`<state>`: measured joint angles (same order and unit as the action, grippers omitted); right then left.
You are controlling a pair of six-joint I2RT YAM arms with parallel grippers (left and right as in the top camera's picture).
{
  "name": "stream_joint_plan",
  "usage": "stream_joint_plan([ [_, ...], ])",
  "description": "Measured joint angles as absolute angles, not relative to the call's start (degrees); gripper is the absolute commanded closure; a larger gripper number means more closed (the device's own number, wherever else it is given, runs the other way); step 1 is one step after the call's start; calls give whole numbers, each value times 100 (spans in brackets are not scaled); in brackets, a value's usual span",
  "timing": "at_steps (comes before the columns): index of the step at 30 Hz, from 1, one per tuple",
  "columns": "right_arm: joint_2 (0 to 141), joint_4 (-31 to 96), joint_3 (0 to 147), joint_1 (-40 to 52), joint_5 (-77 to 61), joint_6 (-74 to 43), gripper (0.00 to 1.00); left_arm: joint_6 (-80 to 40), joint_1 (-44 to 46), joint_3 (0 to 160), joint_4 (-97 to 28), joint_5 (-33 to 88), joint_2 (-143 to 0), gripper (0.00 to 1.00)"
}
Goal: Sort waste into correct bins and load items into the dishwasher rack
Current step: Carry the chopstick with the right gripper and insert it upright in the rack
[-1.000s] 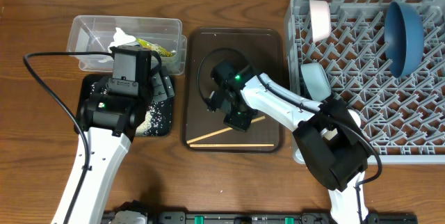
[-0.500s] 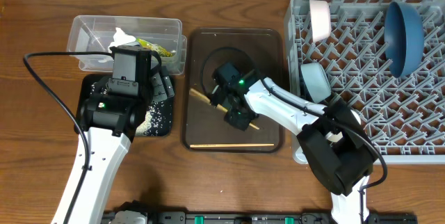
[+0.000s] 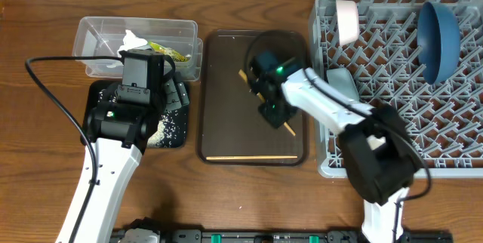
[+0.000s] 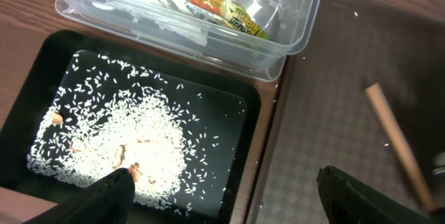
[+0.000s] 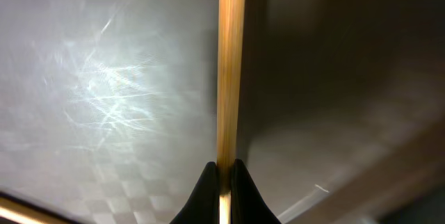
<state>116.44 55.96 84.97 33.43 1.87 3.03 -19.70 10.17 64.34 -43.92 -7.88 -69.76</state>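
One chopstick (image 5: 231, 78) is pinched between the pressed-together fingers of the right gripper (image 5: 224, 175), slanting over the right half of the brown tray (image 3: 219, 84). The second chopstick (image 3: 249, 158) lies flat along that tray's near edge. Just right of the brown tray stands the rack (image 3: 392, 122). Left of it, the left gripper (image 4: 226, 179) hangs spread wide over the black tray (image 4: 42, 64) of rice (image 4: 139, 147), with the tub (image 4: 306, 15) holding the wrapper (image 4: 222, 5) beyond.

This is a robotics lab bench staged for dish clearing. Cabled robot arms (image 3: 106, 175) share a wooden table (image 3: 38, 160) with a dishwasher rack (image 3: 423, 133).
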Motion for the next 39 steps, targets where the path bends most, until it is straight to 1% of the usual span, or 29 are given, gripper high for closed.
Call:
stream_joint_plan([
  [7, 10195, 5636, 8844, 2668, 261, -351, 99, -1970, 1017, 6434, -4392, -788, -6976, 13],
  [11, 9402, 5645, 8927, 1927, 480, -703, 99, -1970, 1017, 6434, -4392, -788, -6976, 13],
  [14, 9183, 5651, 8930, 1350, 569, -803, 99, -1970, 1017, 6434, -4392, -788, -6976, 13],
  [20, 9279, 5498, 8890, 390, 659, -637, 99, -1970, 1017, 6434, -4392, -788, -6976, 13],
  [23, 9376, 5424, 8866, 154, 666, -491, 99, -1970, 1017, 6434, -4392, -788, -6976, 13],
  [32, 10068, 5164, 8864, -47, 449, 30, 99, -1970, 1017, 6434, -4392, -788, -6976, 13],
  [39, 10648, 4958, 8823, -97, 445, 141, 99, -1970, 1017, 6434, -4392, -788, -6976, 13],
])
